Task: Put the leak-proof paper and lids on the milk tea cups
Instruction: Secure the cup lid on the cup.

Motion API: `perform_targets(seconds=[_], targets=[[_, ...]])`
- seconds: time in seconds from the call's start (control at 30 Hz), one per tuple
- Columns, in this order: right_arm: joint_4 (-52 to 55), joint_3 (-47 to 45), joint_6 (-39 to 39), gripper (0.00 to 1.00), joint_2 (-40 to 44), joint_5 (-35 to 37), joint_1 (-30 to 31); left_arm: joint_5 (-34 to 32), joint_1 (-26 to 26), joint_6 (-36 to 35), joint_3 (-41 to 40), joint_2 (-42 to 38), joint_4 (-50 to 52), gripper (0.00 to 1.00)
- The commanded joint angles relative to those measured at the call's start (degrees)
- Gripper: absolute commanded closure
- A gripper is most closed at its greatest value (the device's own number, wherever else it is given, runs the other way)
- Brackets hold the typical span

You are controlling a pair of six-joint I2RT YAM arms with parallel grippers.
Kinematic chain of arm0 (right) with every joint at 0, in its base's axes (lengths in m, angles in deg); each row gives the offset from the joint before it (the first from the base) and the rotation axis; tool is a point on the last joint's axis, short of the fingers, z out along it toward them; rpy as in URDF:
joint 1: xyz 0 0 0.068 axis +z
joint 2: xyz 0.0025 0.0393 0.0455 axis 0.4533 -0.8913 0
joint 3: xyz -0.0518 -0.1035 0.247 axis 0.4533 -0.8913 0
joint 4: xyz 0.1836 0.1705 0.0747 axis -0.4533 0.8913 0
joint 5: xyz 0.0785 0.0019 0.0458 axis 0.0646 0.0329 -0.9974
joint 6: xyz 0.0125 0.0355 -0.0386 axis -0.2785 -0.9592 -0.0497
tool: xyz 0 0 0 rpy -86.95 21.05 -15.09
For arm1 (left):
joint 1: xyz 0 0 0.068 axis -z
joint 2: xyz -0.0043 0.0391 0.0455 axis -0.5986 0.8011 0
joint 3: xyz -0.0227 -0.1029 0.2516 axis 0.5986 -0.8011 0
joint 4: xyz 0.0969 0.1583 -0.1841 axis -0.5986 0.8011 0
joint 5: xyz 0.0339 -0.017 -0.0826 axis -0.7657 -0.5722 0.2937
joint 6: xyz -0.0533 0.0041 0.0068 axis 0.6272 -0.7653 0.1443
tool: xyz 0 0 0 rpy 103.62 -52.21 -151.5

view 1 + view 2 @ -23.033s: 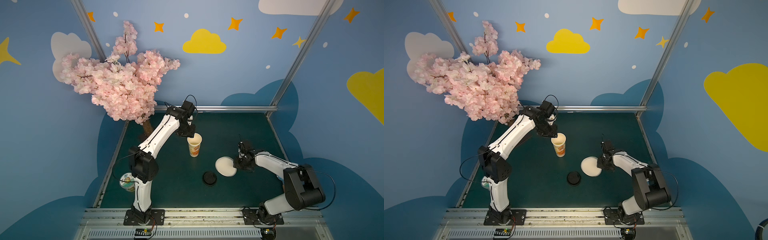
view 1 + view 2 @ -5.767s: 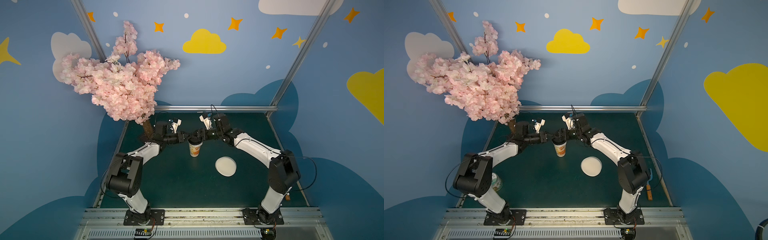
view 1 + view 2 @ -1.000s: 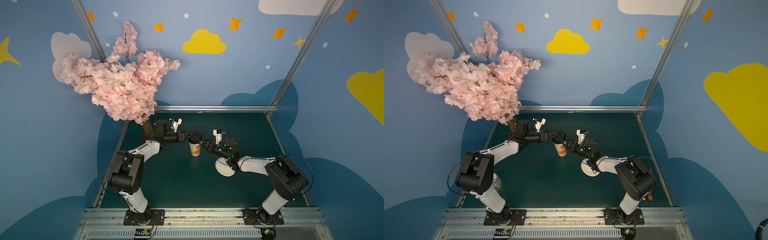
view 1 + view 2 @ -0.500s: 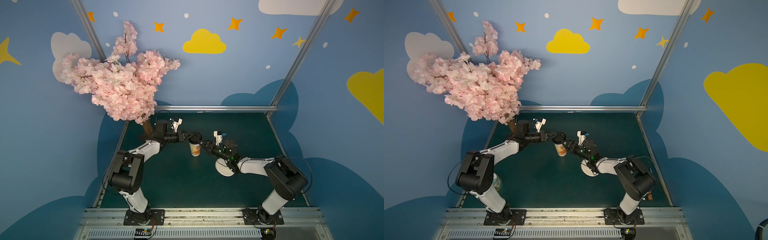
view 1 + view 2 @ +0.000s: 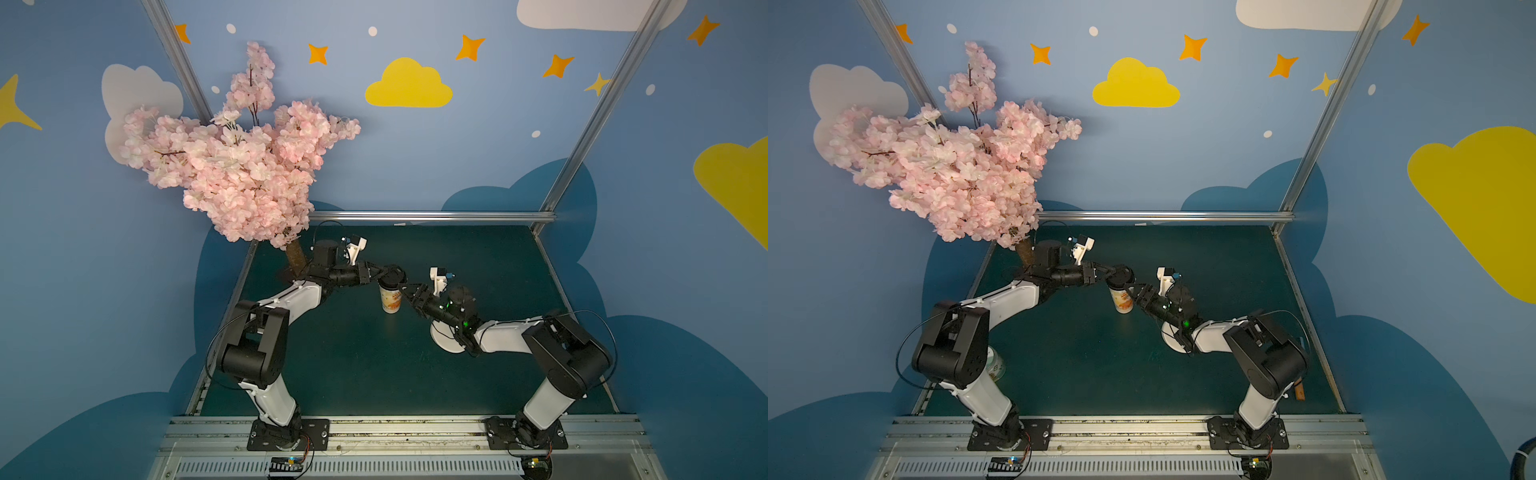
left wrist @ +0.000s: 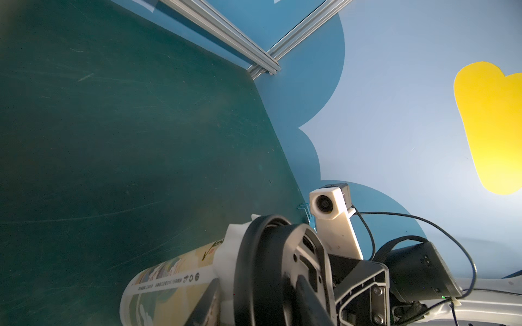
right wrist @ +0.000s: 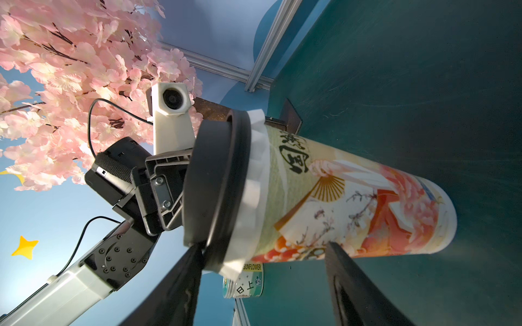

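Right wrist: lid (image 7: 214, 180) now caps paper (image 7: 255, 175) on cup (image 7: 353, 203), apparently pinched by left gripper (image 5: 384, 275); right gripper (image 7: 264, 248) gapes.

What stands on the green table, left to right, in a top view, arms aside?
Brown trunk of the pink blossom tree → tall cream paper cup with orange print → round white pile of paper sheets.

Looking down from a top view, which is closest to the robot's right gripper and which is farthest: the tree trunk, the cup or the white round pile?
From the right gripper:
1. Cup with its lid, right at the gripper's tips, mid-table.
2. White pile, back along that arm, partly under it.
3. Tree trunk, far-left corner, beyond the cup.
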Motion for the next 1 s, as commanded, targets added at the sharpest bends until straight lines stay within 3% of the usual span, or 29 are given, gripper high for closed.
perform_targets(seconds=[0.0, 0.3, 0.47, 0.63, 0.77, 0.97], targets=[[40.37, -6.65, 1.87, 0.31, -11.13, 7.22, 0.11, -7.72, 1.34, -3.17, -6.05, 8.03, 20.15, 0.59], [38.68, -5.86, 3.45, 0.3, -7.45, 5.9, -0.33, -7.51, 1.33, -3.34, -5.89, 8.32, 20.37, 0.59], [53.01, 5.7, 12.31, 0.26, 3.16, 6.44, -1.3, -8.01, 1.33, -3.85, -5.62, 7.93, 21.45, 0.59], [58.17, 14.5, 20.61, 0.24, 10.78, 2.46, -3.56, -8.37, 1.33, -4.1, -5.41, 7.92, 22.0, 0.59], [59.43, 19.14, 22.68, 0.25, 14.37, 0.79, -4.96, -8.34, 1.38, -4.22, -5.41, 7.82, 22.13, 0.59], [54.31, 19.73, 21.51, 0.26, 15.99, 6.86, -5.16, -8.35, 1.4, -4.46, -5.18, 8.05, 22.19, 0.6]])
